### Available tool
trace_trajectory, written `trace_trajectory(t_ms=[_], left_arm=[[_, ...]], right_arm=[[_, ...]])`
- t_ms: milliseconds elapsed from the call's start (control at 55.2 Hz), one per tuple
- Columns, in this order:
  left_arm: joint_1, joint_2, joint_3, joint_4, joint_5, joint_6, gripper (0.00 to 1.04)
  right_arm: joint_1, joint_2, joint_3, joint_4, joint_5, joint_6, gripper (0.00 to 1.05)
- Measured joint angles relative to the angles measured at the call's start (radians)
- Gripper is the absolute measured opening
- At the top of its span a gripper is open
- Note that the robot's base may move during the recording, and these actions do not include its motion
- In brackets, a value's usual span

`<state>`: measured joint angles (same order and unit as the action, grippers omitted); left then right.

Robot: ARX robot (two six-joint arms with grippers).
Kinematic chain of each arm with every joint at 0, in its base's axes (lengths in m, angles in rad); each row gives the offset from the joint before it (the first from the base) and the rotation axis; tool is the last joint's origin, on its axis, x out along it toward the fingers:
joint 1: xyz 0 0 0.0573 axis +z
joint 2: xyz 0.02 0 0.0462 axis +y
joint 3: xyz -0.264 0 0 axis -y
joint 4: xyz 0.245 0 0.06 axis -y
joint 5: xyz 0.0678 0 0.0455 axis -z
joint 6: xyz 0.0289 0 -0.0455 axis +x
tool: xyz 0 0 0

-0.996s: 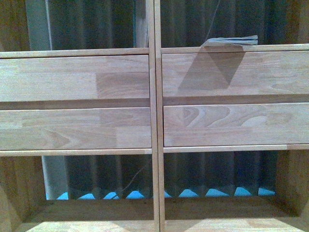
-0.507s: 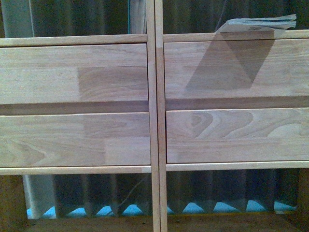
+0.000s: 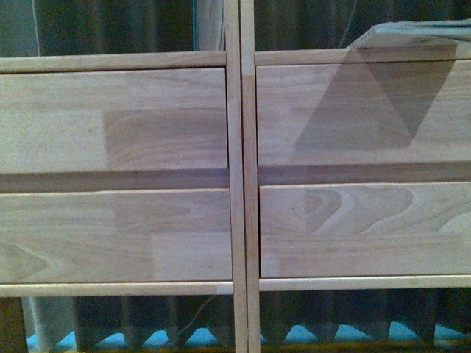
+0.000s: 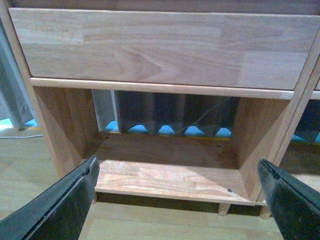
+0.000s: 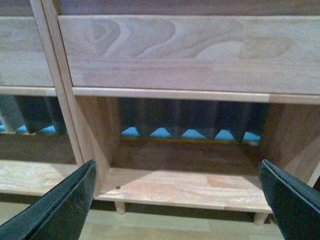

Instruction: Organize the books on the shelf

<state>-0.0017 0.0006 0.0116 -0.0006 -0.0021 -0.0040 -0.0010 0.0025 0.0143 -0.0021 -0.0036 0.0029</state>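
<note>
Front: shelf (image 3: pixel 241 176) fills the frame, two columns of plank panels either side of the centre post. One pale book (image 3: pixel 421 31) lies flat on the ledge above the upper right panel, throwing a shadow down the panel; its far end is cut off by the frame edge. A pale slab with a teal edge (image 3: pixel 210 26) stands against the post in the upper left bay; can't tell if it's a book. No arms visible here. Left wrist: left gripper (image 4: pixel 177 164) has its fingers spread wide with nothing between them, facing the bare lower left bay. Right wrist: right gripper (image 5: pixel 176 165) is likewise spread and empty, facing the lower right bay. My read: both arms sit low and the book is high, so raise the right arm to ledge level first, come in square to the exposed edge, and pinch across the thin side without shoving it back. Versus 1 s ago: panels look bigger and sit lower in frame, lower bays are nearly out of view, and the book has drifted to the top right corner. That's camera motion; the book is on the same ledge.
</note>
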Motion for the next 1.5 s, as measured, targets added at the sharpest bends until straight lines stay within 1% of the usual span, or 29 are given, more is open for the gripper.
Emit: trace_trajectory(t_ms=[797,815,833,888,906,924,942,978,996,1033,1051,1069,1178,1232,1250,1322,1413,1504], left_arm=[[0.000,0.000,0.000,0.000,0.002,0.000,0.97],[0.000,0.000,0.000,0.000,0.002,0.000,0.97],[0.000,0.000,0.000,0.000,0.002,0.000,0.97],[0.000,0.000,0.000,0.000,0.002,0.000,0.97],[0.000,0.000,0.000,0.000,0.002,0.000,0.97],[0.000,0.000,0.000,0.000,0.002,0.000,0.97],[0.000,0.000,0.000,0.000,0.002,0.000,0.97],[0.000,0.000,0.000,0.000,0.002,0.000,0.97],[0.000,0.000,0.000,0.000,0.002,0.000,0.97],[0.000,0.000,0.000,0.000,0.002,0.000,0.97],[0.000,0.000,0.000,0.000,0.002,0.000,0.97],[0.000,0.000,0.000,0.000,0.002,0.000,0.97],[0.000,0.000,0.000,0.000,0.002,0.000,0.97],[0.000,0.000,0.000,0.000,0.002,0.000,0.97],[0.000,0.000,0.000,0.000,0.002,0.000,0.97],[0.000,0.000,0.000,0.000,0.002,0.000,0.97],[0.000,0.000,0.000,0.000,0.002,0.000,0.97],[0.000,0.000,0.000,0.000,0.002,0.000,0.97]], right_arm=[[0.000,0.000,0.000,0.000,0.001,0.000,0.98],[-0.003,0.002,0.000,0.002,-0.014,0.010,0.98],[-0.026,0.016,0.001,0.021,-0.076,0.045,0.98],[-0.082,0.076,0.010,0.087,-0.220,0.142,0.98],[-0.104,0.111,0.020,0.119,-0.274,0.198,0.98],[-0.113,0.129,0.026,0.135,-0.291,0.208,0.98],[-0.129,0.168,0.040,0.169,-0.322,0.264,0.98],[-0.148,0.269,0.083,0.259,-0.356,0.351,0.98],[-0.149,0.290,0.093,0.278,-0.360,0.369,0.98],[-0.151,0.413,0.156,0.384,-0.371,0.474,0.98],[-0.151,0.455,0.177,0.416,-0.375,0.497,0.98],[-0.151,0.476,0.187,0.432,-0.378,0.515,0.98],[-0.151,0.706,0.288,0.554,-0.448,0.748,0.98],[-0.138,0.834,0.335,0.625,-0.448,0.908,0.98],[-0.135,0.854,0.343,0.636,-0.443,0.917,0.98],[-0.109,1.009,0.406,0.711,-0.401,1.088,0.98],[-0.069,1.168,0.456,0.766,-0.357,1.201,0.98],[-0.031,1.264,0.489,0.803,-0.323,1.266,0.98]])
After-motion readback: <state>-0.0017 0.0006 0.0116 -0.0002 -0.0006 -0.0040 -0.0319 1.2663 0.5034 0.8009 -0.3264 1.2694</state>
